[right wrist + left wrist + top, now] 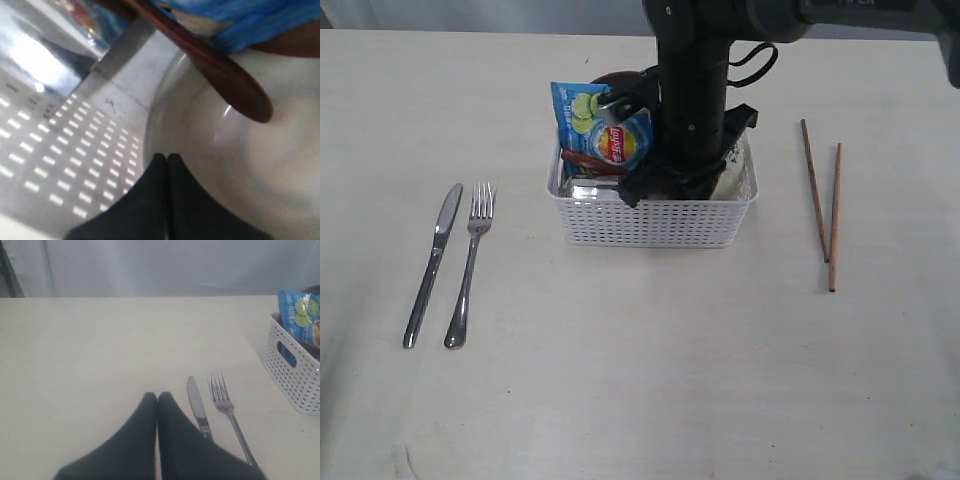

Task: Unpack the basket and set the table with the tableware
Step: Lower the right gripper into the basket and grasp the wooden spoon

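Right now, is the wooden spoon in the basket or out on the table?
In: the wooden spoon reaches over the bowl inside the basket.

The bench [620, 380] is pale and dull, with faint wood lines, and it looks smooth. The knife [432, 262] and the fork [470, 265] are shiny metal, bright like mirrors. The chopsticks [817, 200] are plain brown wood with no shine. The basket [650, 222] is white plastic full of little holes. The chips bag [603, 125] is crinkly blue foil that gleams. Inside the basket, the cup [35, 55] is shiny metal. The spoon [225, 82] is dark red-brown wood, smooth and polished. The bowl [260, 170] is white, smooth and glossy inside. The left claw [157, 395] and the right claw [166, 157] are dull black.
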Available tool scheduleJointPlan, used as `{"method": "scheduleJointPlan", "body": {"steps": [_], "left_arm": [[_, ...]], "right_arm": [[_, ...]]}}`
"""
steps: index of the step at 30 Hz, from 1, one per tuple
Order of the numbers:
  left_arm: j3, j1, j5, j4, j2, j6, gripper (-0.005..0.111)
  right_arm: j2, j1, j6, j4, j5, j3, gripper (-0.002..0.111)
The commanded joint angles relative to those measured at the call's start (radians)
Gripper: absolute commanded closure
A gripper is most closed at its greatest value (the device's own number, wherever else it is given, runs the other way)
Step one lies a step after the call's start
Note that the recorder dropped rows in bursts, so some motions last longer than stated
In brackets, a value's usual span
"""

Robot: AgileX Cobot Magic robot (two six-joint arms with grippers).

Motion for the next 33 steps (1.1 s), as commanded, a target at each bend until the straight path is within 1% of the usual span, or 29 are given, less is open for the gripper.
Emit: {"method": "scheduleJointPlan", "body": {"steps": [1, 5, 8, 11, 12, 14, 16, 17, 18, 19, 23, 27, 30, 33], "left_arm": [[0.003, 0.002, -0.011, 0.009, -0.003, -0.004, 0.107], [0.003, 0.002, -0.011, 0.009, -0.003, -0.004, 0.107], [0.003, 0.002, -0.011, 0.009, -0.003, -0.004, 0.107], [0.003, 0.002, -0.011, 0.009, -0.003, -0.004, 0.107], [0.003, 0.002, -0.011, 0.009, -0.003, -0.004, 0.107], [0.003, 0.002, -0.011, 0.009, -0.003, -0.004, 0.107], [0.003, 0.002, -0.011, 0.009, -0.003, -0.004, 0.107], [0.003, 0.002, -0.011, 0.009, -0.003, -0.004, 0.107], [0.003, 0.002, -0.011, 0.009, -0.003, -0.004, 0.107], [0.003, 0.002, -0.011, 0.009, -0.003, -0.004, 0.107], [0.003, 0.002, -0.011, 0.009, -0.003, -0.004, 0.107], [0.003, 0.002, -0.011, 0.009, -0.003, -0.004, 0.107], [0.003, 0.002, -0.011, 0.009, -0.003, -0.004, 0.107], [0.003, 0.002, -0.011, 0.009, -0.003, -0.004, 0.107]], "right_arm": [[-0.097, -0.004, 0.011, 0.005, -0.012, 0.014, 0.109], [-0.18, -0.004, 0.002, 0.023, -0.12, 0.014, 0.109], [-0.203, -0.002, -0.052, 0.129, -0.196, 0.014, 0.108], [-0.183, -0.002, -0.132, 0.24, -0.216, 0.014, 0.107], [-0.169, 0.0, -0.134, 0.254, -0.216, 0.014, 0.103], [-0.135, 0.01, -0.134, 0.249, -0.216, 0.014, 0.091], [-0.105, 0.025, -0.134, 0.249, -0.235, 0.012, 0.073], [-0.095, 0.036, -0.136, 0.249, -0.252, 0.012, 0.067], [-0.088, 0.046, -0.144, 0.249, -0.277, 0.012, 0.062], [-0.08, 0.057, -0.16, 0.245, -0.305, 0.012, 0.059], [-0.076, 0.1, -0.175, 0.185, -0.399, 0.012, 0.059], [-0.069, 0.142, -0.15, 0.03, -0.475, 0.012, 0.059], [-0.049, 0.157, -0.103, -0.054, -0.502, 0.012, 0.059], [-0.023, 0.158, -0.07, -0.098, -0.502, 0.012, 0.059]]}}
